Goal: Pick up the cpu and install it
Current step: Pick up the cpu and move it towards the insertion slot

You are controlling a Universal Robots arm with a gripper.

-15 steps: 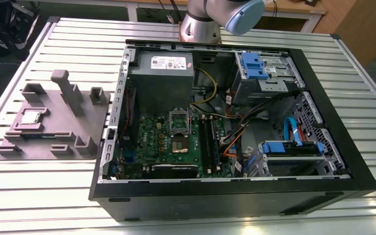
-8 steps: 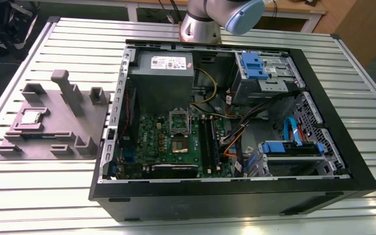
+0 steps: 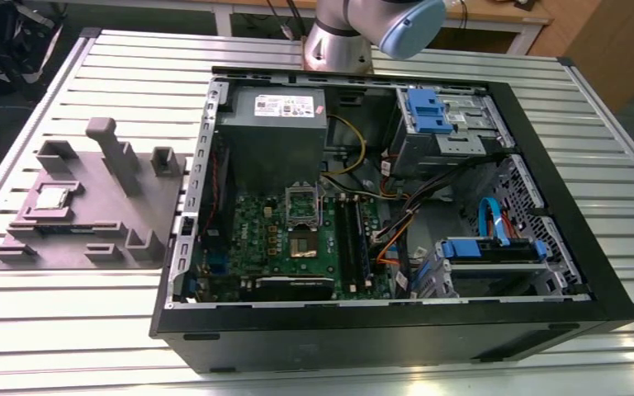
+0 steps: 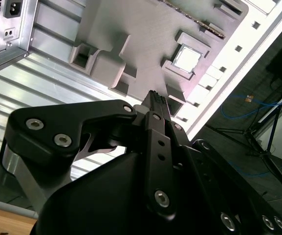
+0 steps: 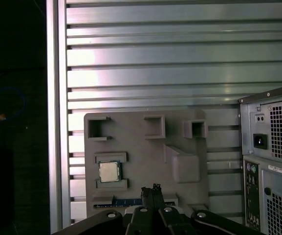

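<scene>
The cpu point(image 3: 53, 198) is a small silvery square chip lying flat in a recess of the grey fixture tray point(image 3: 96, 177), on the exterior view's left. Both wrist views show the cpu point(image 5: 109, 172) point(image 4: 186, 58) in its recess from well above. My gripper point(image 5: 151, 190) point(image 4: 156, 98) hangs high over the tray, apart from the chip, its black fingertips pressed together with nothing between them. Inside the open computer case, the green board point(image 3: 267, 235) carries the square socket point(image 3: 306, 242), whose metal lid stands raised.
The black computer case point(image 3: 537, 272) lies open on the slatted metal table point(image 3: 86, 330), with a grey power supply box point(image 3: 273, 140), blue drive brackets point(image 3: 428, 111) and cables inside. The case's rear panel point(image 5: 272, 156) stands beside the tray. The table edge point(image 5: 53, 122) runs past the tray.
</scene>
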